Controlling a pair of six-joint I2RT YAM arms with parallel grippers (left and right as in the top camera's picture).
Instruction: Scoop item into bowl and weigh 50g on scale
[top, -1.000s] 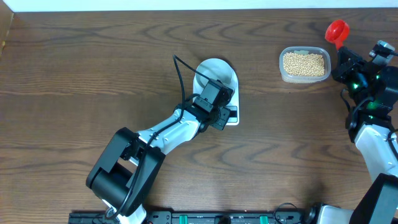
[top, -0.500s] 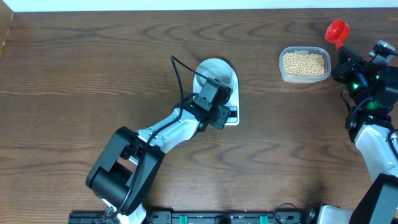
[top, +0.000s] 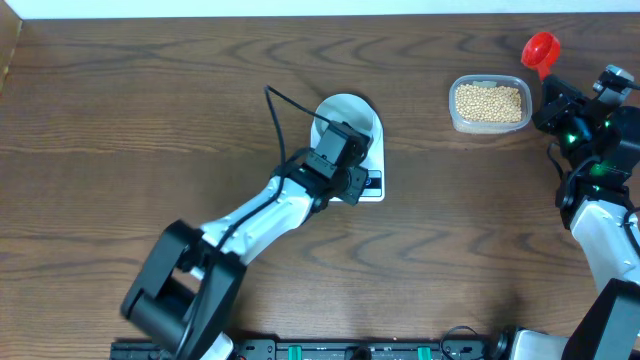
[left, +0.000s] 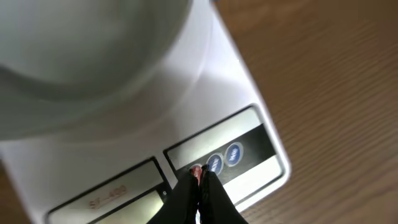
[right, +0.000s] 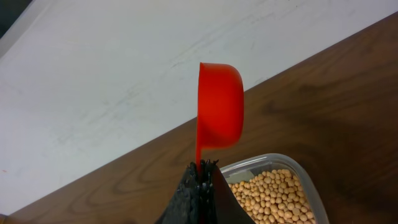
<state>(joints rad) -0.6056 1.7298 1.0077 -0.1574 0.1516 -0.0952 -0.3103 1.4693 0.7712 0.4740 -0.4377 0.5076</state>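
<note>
**Mia:** What is different now?

**Ben:** Only the left arm. Its big black shoulder has swung to the left, and its thin black cable (top: 275, 105) bends a new way. But the left gripper (left: 200, 180) has only risen a little.

**Mia:** Where is that?

**Ben:** At the front edge of the flat white scale (left: 242, 87). Its two fingers are pinched tight together with nothing between them. The tip is just above the small red button (left: 195, 170).

**Mia:** So what is it doing?

**Ben:** I think it is lifting away after pushing the button to wake the scale up or set it to zero. I cannot read the little screen.

**Mia:** And the bowl?

**Ben:** The small pale round bowl (top: 345, 108) sits on the scale. I see no beans in it.

**Mia:** Where are they, then?

**Ben:** The little tan round beans (top: 489, 102) are all in the clear plastic tub (top: 455, 120), far off to the right. The right gripper (right: 200, 171) has not moved. It is squeezed on the handle of the red plastic scoop (right: 221, 106), up above the tub. So I think the scooping has not started.
</note>
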